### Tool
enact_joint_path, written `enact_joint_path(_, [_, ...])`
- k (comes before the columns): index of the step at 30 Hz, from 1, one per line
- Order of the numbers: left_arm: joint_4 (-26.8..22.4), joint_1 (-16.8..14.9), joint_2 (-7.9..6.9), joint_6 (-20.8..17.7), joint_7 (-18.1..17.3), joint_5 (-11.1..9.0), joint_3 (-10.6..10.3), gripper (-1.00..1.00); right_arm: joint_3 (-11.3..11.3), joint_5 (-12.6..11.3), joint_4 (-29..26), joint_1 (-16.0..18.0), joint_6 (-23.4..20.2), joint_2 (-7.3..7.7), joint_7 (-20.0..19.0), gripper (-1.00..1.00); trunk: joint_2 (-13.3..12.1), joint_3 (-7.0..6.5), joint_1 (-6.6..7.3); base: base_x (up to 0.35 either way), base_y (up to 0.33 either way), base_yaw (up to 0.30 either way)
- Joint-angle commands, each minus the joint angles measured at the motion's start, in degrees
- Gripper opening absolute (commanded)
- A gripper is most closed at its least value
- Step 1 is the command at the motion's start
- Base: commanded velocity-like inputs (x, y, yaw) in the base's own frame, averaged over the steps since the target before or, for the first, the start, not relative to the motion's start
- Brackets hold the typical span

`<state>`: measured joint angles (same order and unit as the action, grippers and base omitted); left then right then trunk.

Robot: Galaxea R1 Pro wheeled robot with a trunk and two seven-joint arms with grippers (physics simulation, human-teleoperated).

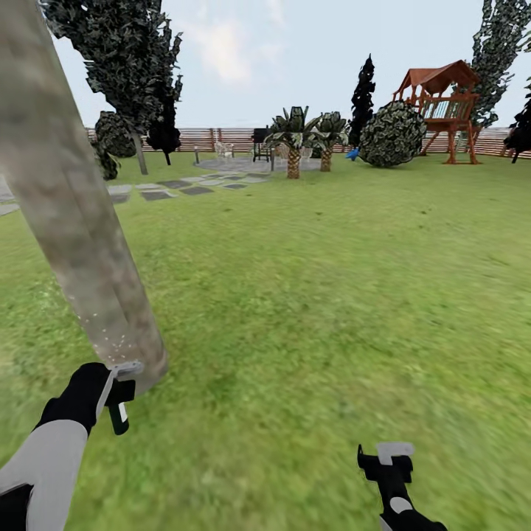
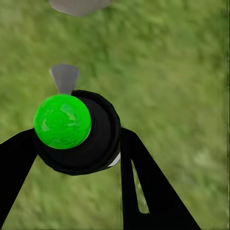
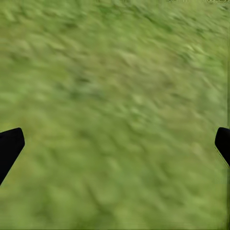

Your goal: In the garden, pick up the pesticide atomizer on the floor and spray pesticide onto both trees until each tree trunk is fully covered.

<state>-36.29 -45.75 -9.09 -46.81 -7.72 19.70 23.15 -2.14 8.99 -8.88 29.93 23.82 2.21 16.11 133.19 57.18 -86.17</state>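
- The spraying step was in hand: the left hand [image 1: 118, 394] was clamped around the pesticide atomizer [image 1: 120, 413] at the near left, right beside the foot of the thick grey-tan tree trunk [image 1: 74, 221].
- A faint scatter of white pesticide specks [image 1: 107, 335] showed on the lowest part of that trunk, just above the atomizer; the trunk higher up looked bare of them, so by that judgement coverage was only begun.
- In the left wrist view the atomizer [image 2: 79, 132] appeared end-on, its bright green cap [image 2: 62, 121] sitting on a black body between the two black fingers [image 2: 143, 187], with a grey nozzle piece [image 2: 64, 78] jutting past the cap over the grass floor [image 2: 167, 72].
- Its long axis therefore ran roughly along the line of the fingers, and the nozzle seemed to point toward the trunk's base, though the exact angle could not be read.
- The right hand [image 1: 387, 461] hung at the near right over grass, its fingers [image 3: 9, 146] spread wide at the edges of the right wrist view and holding nothing.
- The next move likely called for raising the nozzle along the trunk and working round it.
- The second tall tree could not be picked out with certainty among the far palms [image 1: 293, 136], bushes and wooden playset [image 1: 441, 103] by the slatted fence [image 1: 199, 138].
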Motion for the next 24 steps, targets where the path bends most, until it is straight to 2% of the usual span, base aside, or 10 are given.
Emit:
enact_joint_path(1, [-0.1,0.0,0.04,-0.2,-0.5,0.6,0.2,-1.00,-0.2,0.6,0.1,0.0,0.1,-0.01,0.3,1.00,0.0,0.05,-0.01,0.182,-0.238,0.001])
enact_joint_path(7, [-0.1,0.0,0.04,-0.2,-0.5,0.6,0.3,-1.00,-0.2,0.6,0.1,0.0,0.1,-0.01,0.3,1.00,0.0,0.05,-0.01,0.182,-0.238,0.073])
enact_joint_path(24, [-0.1,0.0,0.12,-0.3,-0.5,0.4,0.2,-1.00,-0.2,0.6,0.0,0.0,0.1,-0.17,0.2,1.00,0.0,0.05,-0.01,0.180,-0.238,0.273])
